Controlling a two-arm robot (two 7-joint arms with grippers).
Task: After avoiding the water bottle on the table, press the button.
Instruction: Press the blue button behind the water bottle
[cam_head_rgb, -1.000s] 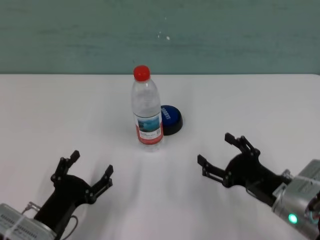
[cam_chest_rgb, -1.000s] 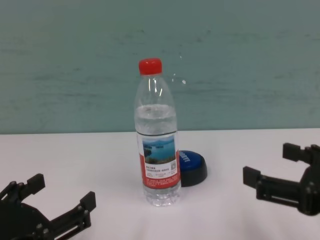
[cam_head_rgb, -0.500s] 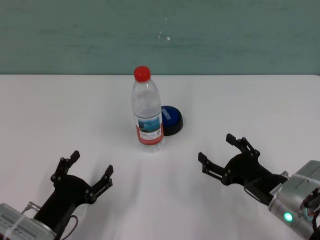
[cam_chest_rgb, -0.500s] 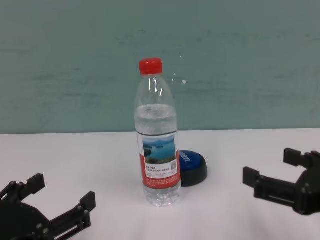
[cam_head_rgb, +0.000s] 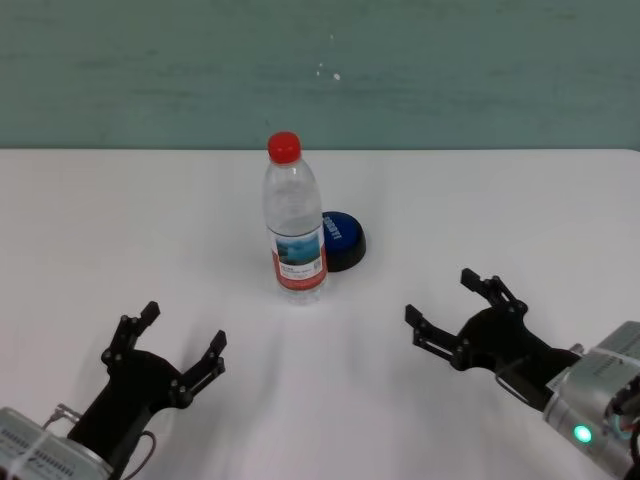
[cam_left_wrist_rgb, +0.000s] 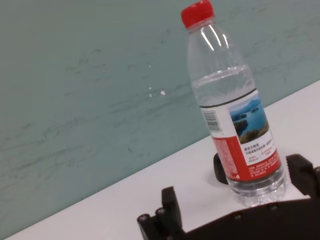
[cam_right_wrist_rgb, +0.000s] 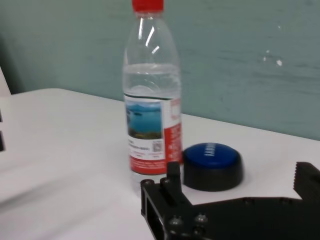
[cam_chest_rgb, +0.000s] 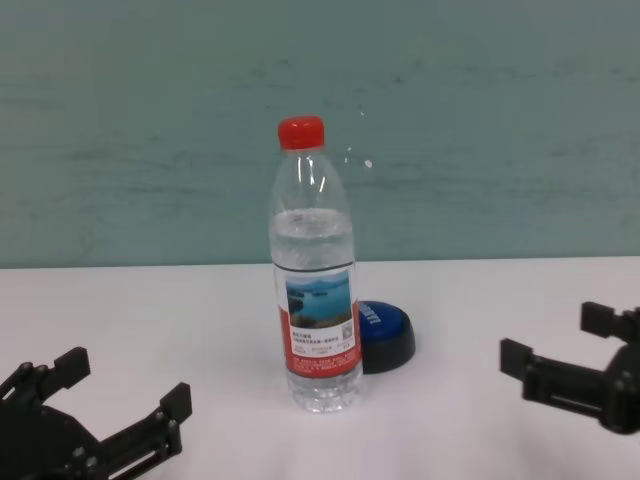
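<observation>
While upright, water bottle (cam_head_rgb: 294, 222) cap-up

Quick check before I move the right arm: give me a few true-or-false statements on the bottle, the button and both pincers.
1. The bottle stands upright with its red cap on. True.
2. The button sits on the bottle's left side. False: it is behind the bottle, to its right.
3. The right pincer is pressing the button. False: it is open, near the table's front edge, clear of the button.
4. The left pincer is open and holds nothing. True.
5. The bottle is empty. False: it holds water.
</observation>
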